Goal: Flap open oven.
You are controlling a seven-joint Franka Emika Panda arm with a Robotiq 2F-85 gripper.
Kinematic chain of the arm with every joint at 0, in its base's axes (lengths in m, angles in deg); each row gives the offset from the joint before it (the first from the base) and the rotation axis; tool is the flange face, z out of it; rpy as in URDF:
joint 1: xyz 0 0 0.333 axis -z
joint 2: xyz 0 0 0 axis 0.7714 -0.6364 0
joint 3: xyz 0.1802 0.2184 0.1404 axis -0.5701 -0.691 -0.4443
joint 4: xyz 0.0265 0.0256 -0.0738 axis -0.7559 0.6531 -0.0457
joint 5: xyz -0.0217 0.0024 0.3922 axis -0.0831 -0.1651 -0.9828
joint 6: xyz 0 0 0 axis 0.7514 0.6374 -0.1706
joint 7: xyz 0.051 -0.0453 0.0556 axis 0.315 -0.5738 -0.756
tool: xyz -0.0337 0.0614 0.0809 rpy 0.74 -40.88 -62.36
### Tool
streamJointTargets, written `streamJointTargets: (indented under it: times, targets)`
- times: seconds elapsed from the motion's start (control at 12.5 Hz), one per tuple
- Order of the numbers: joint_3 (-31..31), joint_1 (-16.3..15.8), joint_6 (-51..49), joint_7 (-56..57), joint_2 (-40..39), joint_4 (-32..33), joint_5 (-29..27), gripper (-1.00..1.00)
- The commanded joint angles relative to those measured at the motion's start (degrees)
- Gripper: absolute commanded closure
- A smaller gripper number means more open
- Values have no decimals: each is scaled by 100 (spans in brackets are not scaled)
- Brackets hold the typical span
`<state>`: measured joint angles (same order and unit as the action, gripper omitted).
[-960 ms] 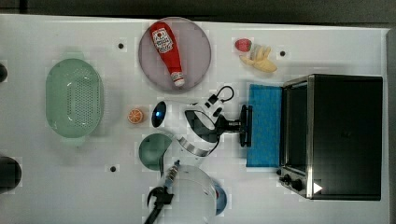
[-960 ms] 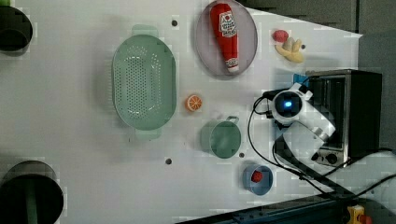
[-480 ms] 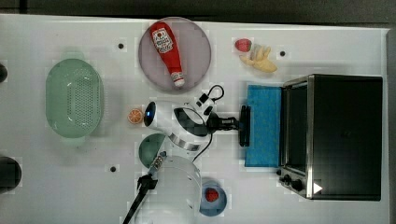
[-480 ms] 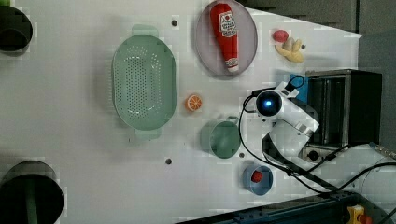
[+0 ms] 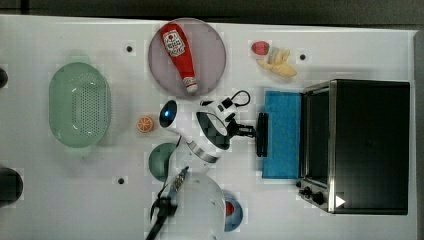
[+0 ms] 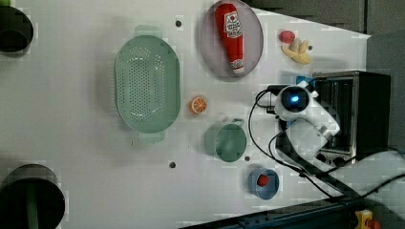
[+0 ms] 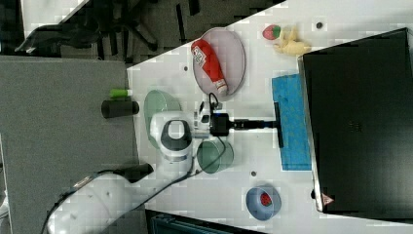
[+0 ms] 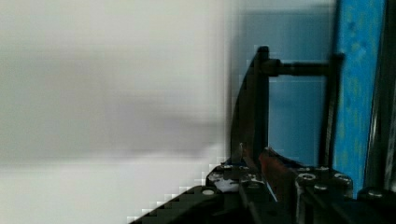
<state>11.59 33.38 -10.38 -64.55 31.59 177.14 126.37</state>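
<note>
While the black gripper (image 5: pixel 255 132) pinches the dark bar handle (image 5: pixel 261 135) at nine o'clock of the boxy black-and-silver toaster oven (image 5: pixel 367 146), its blue glass door (image 5: pixel 282 134) lies nearly flat, so letting go likely comes next.

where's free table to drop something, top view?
Bare strip along the table's lower left, below the colander. Also between colander and plate. Crowded around the gripper, cup, small bowl and open oven door.

We see a bright, evenly lit white bench (image 5: pixel 60 200) with soft, faint shadows; the overhead views look blocky, and the wrist view's background is smeared with blur.
</note>
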Motion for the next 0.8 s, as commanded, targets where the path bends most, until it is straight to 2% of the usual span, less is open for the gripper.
streamJointTargets:
  times: [0.08,0.32,0.64,0.8]
  targets:
    - [-41,53,79,-369,1199,-256,-901,65]
    - [-36,100,-231,-330,2013,-253,-2317,65]
    - [18,113,-768,-331,2994,-294,-3731,65]
    - [18,112,-907,-365,3431,-320,-4173,65]
